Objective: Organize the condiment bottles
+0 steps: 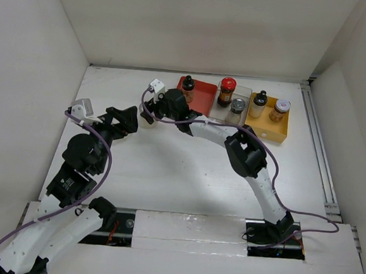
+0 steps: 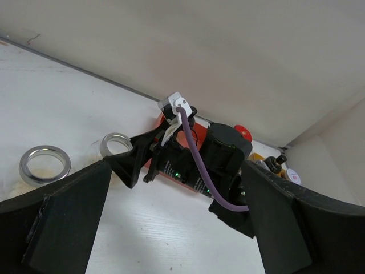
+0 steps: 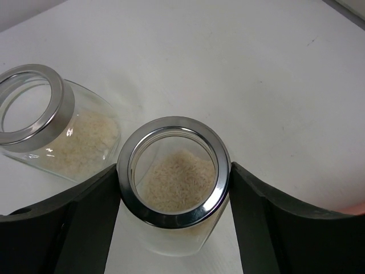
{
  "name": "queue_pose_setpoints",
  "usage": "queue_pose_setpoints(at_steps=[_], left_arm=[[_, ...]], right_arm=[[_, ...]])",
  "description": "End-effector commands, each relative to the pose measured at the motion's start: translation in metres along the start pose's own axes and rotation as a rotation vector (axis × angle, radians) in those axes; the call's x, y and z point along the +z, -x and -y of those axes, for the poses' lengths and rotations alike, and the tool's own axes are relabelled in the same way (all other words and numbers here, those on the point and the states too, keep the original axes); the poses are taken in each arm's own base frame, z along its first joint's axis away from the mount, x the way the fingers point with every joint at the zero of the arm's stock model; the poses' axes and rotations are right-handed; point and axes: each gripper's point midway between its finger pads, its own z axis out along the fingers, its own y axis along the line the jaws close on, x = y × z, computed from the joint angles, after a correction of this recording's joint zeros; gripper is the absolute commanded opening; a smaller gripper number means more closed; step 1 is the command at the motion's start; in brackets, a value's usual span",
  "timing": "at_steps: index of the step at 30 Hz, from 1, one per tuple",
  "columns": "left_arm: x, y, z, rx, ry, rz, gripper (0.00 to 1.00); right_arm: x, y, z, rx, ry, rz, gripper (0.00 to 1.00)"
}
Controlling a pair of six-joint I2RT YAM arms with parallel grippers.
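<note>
right gripper (image 3: 174, 168) fingers are seen pressed against both sides of the silver-rimmed jar (image 3: 171, 197), level with its ring lid. the jar is therefore judged to be pinched, though how firmly cannot be told.

the jar is stood upright on the white table (image 3: 239, 63). its long axis is vertical and its mouth is pointed straight up at the wrist camera, with pale grains seen low inside. whether the ring is glazed or open cannot be told, so the jar is best kept level. a lift is best made straight up along that axis, without twist, until the base is well off the table.

a second jar (image 3: 40, 114) of the same kind is stood just beside it, apart from the near finger. it should be cleared before any sideways travel is begun.

from above, the spot is found just left of the red tray (image 1: 203, 94). the grasped jar is mostly hidden there under the wrist. other bottles are already stood in the trays, as far as the yellow tray (image 1: 283, 131).

the left gripper (image 1: 128, 119) is held near, spread wide and empty.
</note>
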Motion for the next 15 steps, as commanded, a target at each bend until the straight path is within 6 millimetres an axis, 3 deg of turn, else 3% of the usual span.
queue_pose_setpoints(at_steps=[1, 4, 5, 6, 10, 14, 15], left_arm=[[0.002, 0.011, 0.009, -0.012, -0.031, 0.036, 0.94], [0.002, 0.011, 0.009, -0.012, -0.031, 0.036, 0.94], [0.002, 0.011, 0.009, -0.012, -0.031, 0.036, 0.94], [0.002, 0.011, 0.009, -0.012, -0.031, 0.036, 0.94], [0.002, 0.011, 0.009, -0.012, -0.031, 0.036, 0.94], [0.002, 0.010, 0.010, -0.012, -0.039, 0.031, 0.94], [0.002, 0.010, 0.010, -0.012, -0.039, 0.031, 0.94]], right_arm=[[0.003, 0.033, -0.016, 0.026, 0.060, 0.112, 0.51], [-0.011, 0.059, -0.021, 0.019, 0.075, 0.175, 0.50], [-0.017, 0.055, -0.024, 0.030, 0.085, 0.172, 0.50], [-0.031, 0.083, -0.027, 0.017, 0.086, 0.226, 0.50], [-0.076, 0.148, -0.037, -0.020, 0.100, 0.367, 0.50], [-0.115, 0.179, -0.010, -0.023, 0.062, 0.420, 0.50], [-0.122, 0.181, 0.006, -0.012, 0.035, 0.424, 0.50]])
